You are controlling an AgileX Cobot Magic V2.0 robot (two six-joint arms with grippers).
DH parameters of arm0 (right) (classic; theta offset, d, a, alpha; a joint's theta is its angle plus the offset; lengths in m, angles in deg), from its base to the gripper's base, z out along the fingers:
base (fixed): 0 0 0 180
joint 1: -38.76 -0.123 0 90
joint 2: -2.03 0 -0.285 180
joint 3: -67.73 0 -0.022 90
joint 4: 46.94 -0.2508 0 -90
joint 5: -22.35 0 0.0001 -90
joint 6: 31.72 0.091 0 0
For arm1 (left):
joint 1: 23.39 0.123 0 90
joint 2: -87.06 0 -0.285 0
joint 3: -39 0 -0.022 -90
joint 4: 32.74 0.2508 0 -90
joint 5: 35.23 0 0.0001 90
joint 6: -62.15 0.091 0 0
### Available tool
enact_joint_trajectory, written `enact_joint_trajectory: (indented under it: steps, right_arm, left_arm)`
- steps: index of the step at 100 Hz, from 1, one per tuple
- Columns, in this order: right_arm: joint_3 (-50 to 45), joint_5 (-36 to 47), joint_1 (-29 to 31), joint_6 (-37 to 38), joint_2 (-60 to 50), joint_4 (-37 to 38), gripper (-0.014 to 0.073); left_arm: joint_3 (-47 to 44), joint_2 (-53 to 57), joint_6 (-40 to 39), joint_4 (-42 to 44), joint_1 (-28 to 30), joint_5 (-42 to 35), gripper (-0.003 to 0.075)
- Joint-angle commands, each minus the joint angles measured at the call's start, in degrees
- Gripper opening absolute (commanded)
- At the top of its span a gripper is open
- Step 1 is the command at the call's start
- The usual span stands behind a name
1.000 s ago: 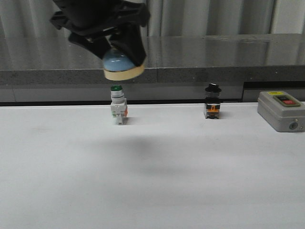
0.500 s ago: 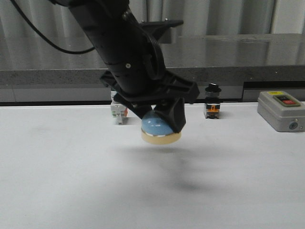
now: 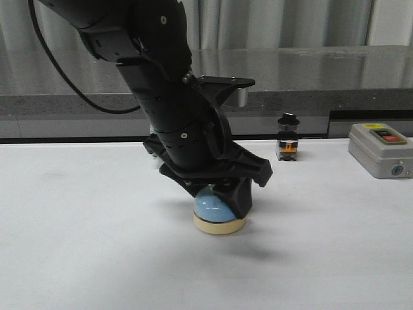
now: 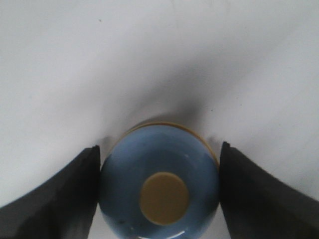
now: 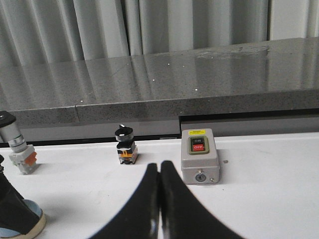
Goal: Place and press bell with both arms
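- Bell [image 3: 219, 210] on white table [image 3: 77, 245], roughly mid-table, cream base flat on the surface or right at it; contact not clear from front view.
- Left gripper [image 3: 222, 201] clamped on bell, fingers [image 4: 60, 194] pressed to both sides of the blue dome, just wide enough for the dome.
- Left wrist view: bell [image 4: 160, 181] seen from above, cream button centred, dark shadow on table behind it.
- Left arm [image 3: 161, 97] slants down from upper left, hides most of the switch behind it.
- Right gripper [image 5: 159, 204] fully closed, fingertips touching, nothing held; hangs above table, not seen in front view.
- Black-knob switch [image 3: 288, 138] at table's back edge, right of bell, well apart.
- Grey box [image 3: 381, 150] with red button at far right, near back edge.
- Right wrist view: box [image 5: 199, 155] just beyond the fingertips, black-knob switch [image 5: 124, 145] beside it, another switch [image 5: 19, 152] farther over, bell base edge [image 5: 22, 226] in the corner.
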Motion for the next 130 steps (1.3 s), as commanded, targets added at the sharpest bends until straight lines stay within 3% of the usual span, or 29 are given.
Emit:
enact_joint_trajectory:
  steps: [1,17,29,57,88,130]
  right_arm:
    - [0.75,4.59,0.24,-0.49,-0.95,0.59,-0.006]
    - [0.75,4.59,0.24,-0.49,-0.95,0.59,-0.006]
    - [0.75,4.59,0.24,-0.49,-0.95,0.59,-0.006]
    - [0.75,4.59,0.24,-0.49,-0.95,0.59,-0.006]
    - [0.75,4.59,0.24,-0.49,-0.95,0.59,-0.006]
    - [0.75,4.59,0.24,-0.49,-0.95,0.59,-0.006]
  left_arm:
    - [1.26,2.54,-0.29,-1.05,-0.64,-2.12,0.0286]
    - [1.26,2.65,-0.29,-1.79,-0.64,-2.12,0.0552]
    - [1.26,2.88,-0.29,-1.92,-0.64,-1.63,0.0649]
    - [1.26,5.6,-0.29,-1.92,-0.64,-1.11,0.065]
    - [0.2,17.27,-0.51,-2.07,0.72,-1.88,0.065]
    - [-17.29,40.53,-2.23,-2.19,12.58,-9.54,0.065]
